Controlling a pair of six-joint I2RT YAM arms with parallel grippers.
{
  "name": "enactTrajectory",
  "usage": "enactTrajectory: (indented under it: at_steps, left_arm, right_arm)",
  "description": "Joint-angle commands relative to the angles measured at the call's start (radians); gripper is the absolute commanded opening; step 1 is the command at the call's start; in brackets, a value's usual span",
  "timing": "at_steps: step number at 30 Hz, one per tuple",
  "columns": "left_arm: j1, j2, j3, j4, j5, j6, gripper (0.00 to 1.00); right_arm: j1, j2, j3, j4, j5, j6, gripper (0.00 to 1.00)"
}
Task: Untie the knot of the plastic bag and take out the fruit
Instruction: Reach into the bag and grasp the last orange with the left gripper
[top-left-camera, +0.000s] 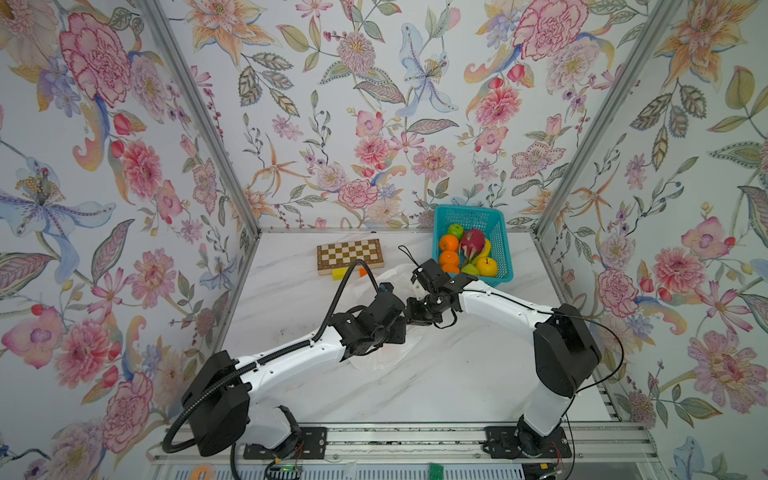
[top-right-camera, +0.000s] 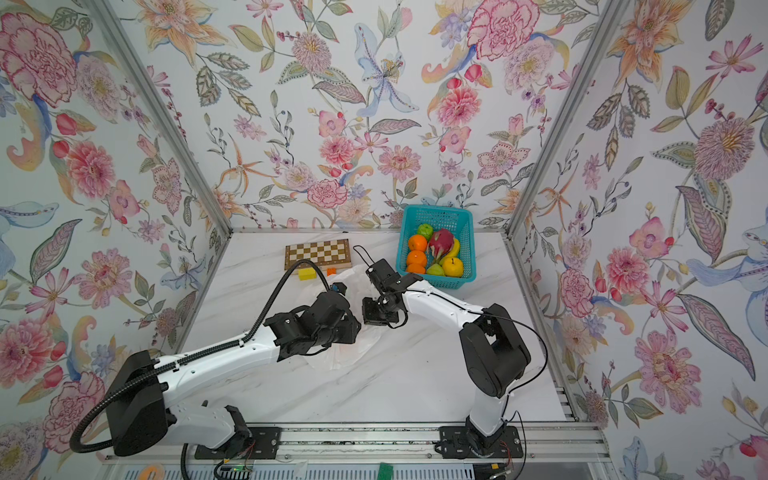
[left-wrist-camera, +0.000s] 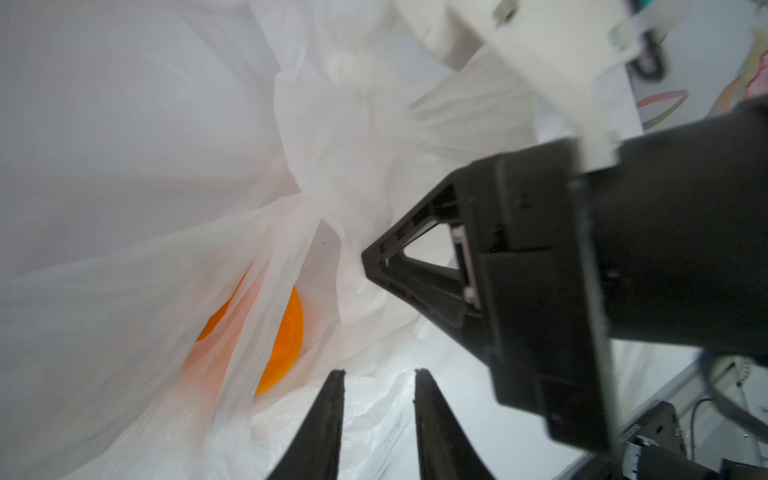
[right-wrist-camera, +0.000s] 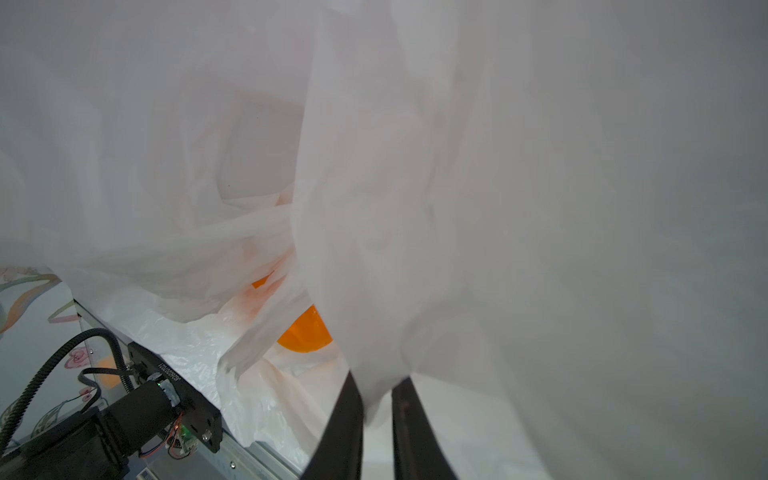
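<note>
I judge the job nearly done: no knot shows, the plastic bag (left-wrist-camera: 145, 145) gapes mid-table, and most of the fruit (top-left-camera: 471, 243) lies in the teal basket (top-left-camera: 469, 212) at 1 o'clock from it, with 1 orange (left-wrist-camera: 286, 332) left inside the bag. My right pincer (right-wrist-camera: 378, 380) is clamped on a fold of the bag, while my left pincer (left-wrist-camera: 379, 371) stands parted and empty near that orange. I can read no brand or label; a black plate's (right-wrist-camera: 166, 370) tiny print is illegible.
</note>
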Motion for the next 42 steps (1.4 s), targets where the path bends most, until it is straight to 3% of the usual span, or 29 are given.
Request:
enactTrajectory:
  at_steps: [1, 8, 15, 23, 27, 32, 40, 42]
  left_arm:
    - [0.028, 0.043, -0.029, 0.040, -0.016, -0.015, 0.27]
    - [0.065, 0.112, -0.012, 0.019, -0.076, -0.006, 0.26]
    - [0.073, 0.120, -0.001, -0.032, -0.144, 0.006, 0.37]
    - [0.077, 0.114, -0.037, -0.053, -0.190, 0.006, 0.65]
    - [0.098, 0.122, -0.053, -0.020, -0.153, 0.009, 0.69]
    - [0.115, 0.180, -0.064, -0.039, -0.191, -0.012, 0.71]
    - [0.166, 0.250, -0.077, 0.027, -0.129, -0.001, 0.71]
    - [0.177, 0.263, -0.070, 0.030, -0.118, -0.001, 0.67]
  right_arm:
    - [-0.009, -0.015, -0.016, 0.011, -0.019, 0.015, 0.16]
    - [-0.009, -0.027, -0.023, 0.010, -0.018, 0.015, 0.16]
    - [-0.010, -0.033, -0.026, 0.005, -0.019, 0.013, 0.17]
    - [-0.011, -0.024, -0.020, 0.003, -0.022, 0.014, 0.17]
    - [-0.010, -0.019, -0.017, 0.002, -0.025, 0.013, 0.17]
    - [-0.010, -0.024, -0.019, 0.003, -0.018, 0.016, 0.17]
    - [-0.011, -0.021, -0.014, -0.002, -0.027, 0.016, 0.18]
    - [-0.011, -0.022, -0.015, -0.003, -0.027, 0.015, 0.18]
